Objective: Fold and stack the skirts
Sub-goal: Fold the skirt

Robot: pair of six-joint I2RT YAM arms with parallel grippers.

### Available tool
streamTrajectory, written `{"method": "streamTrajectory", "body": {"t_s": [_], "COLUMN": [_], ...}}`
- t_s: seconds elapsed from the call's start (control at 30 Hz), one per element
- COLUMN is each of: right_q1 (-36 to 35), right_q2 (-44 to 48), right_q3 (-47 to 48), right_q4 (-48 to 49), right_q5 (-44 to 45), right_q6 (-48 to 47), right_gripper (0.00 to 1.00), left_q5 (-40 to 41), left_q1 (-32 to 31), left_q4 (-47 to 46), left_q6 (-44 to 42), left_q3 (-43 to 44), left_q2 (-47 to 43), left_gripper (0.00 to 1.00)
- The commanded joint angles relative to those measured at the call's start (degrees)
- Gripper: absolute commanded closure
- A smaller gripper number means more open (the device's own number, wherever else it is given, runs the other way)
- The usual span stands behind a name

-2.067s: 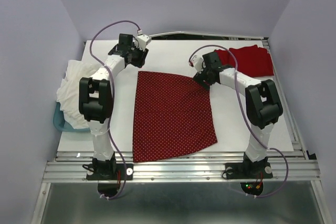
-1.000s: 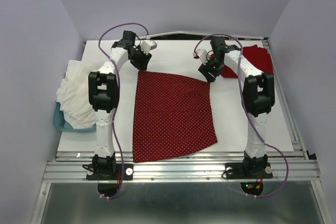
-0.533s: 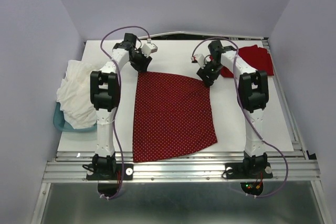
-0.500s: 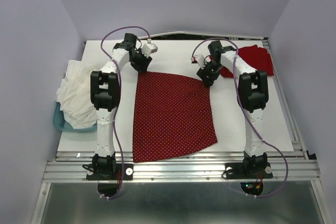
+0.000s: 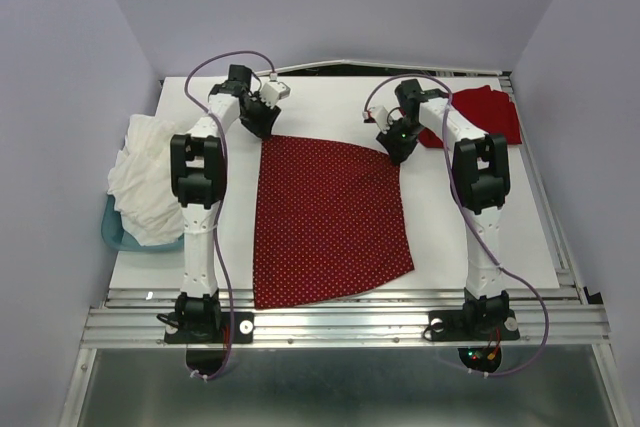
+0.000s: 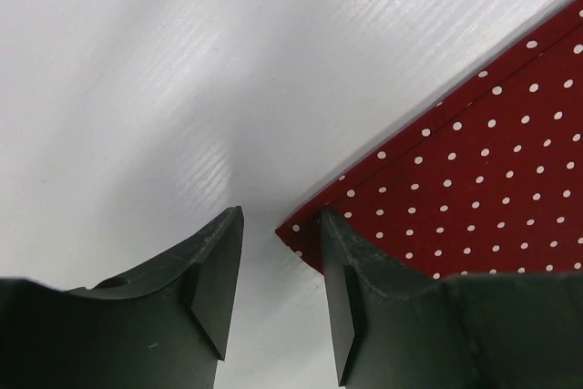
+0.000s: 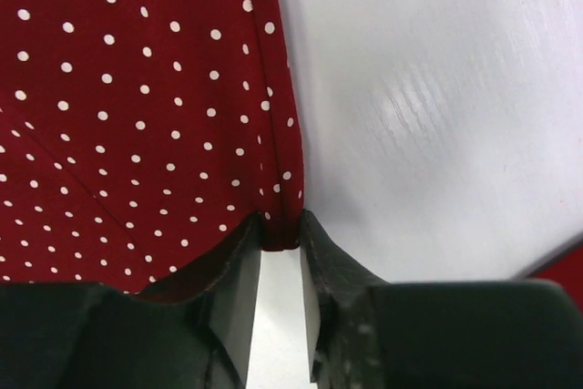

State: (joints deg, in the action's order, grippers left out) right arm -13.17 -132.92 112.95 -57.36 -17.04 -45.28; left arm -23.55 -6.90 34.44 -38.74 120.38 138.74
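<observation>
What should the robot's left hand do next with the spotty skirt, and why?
Probably close the left gripper on the corner of the polka-dot skirt. Its jaws stand open with the corner's tip just between them, while the right gripper looks pinched on the other far corner. Both corners need holding before a fold.

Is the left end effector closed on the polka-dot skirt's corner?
No, the left end effector stands open, with the polka-dot skirt corner lying loose between its fingers.
</observation>
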Motion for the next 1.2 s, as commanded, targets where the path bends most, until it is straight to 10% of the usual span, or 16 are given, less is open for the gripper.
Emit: {"method": "streamTrajectory", "body": {"t_s": [0.0, 0.3, 0.57, 1.17], "right_q1": [0.07, 0.07, 0.07, 3.32], "right_q2": [-1.64, -1.29, -0.41, 3.02], "right_q3": [0.96, 1.23, 1.14, 10.63], "right_q4": [1.03, 1.46, 2.69, 9.02], "right_q5": [-0.19, 0.43, 0.34, 3.68], "right_q6": [-0.60, -1.04, -0.43, 5.81], "right_gripper": [0.77, 0.99, 0.99, 0.99], "left_q5": [-1.50, -5.10, -3.44, -1.67], "left_q1": [0.48, 0.48, 0.48, 2.33], "left_q4": [-0.25, 2.39, 3.19, -6.40], "left_q6": [-0.63, -2.57, -2.66, 5.08], "left_q3": [2.14, 4.07, 5.92, 14.00], "left_q2": [-0.84, 1.53, 2.42, -8.65], "left_gripper": [0.50, 0.59, 0.99, 1.00]}}
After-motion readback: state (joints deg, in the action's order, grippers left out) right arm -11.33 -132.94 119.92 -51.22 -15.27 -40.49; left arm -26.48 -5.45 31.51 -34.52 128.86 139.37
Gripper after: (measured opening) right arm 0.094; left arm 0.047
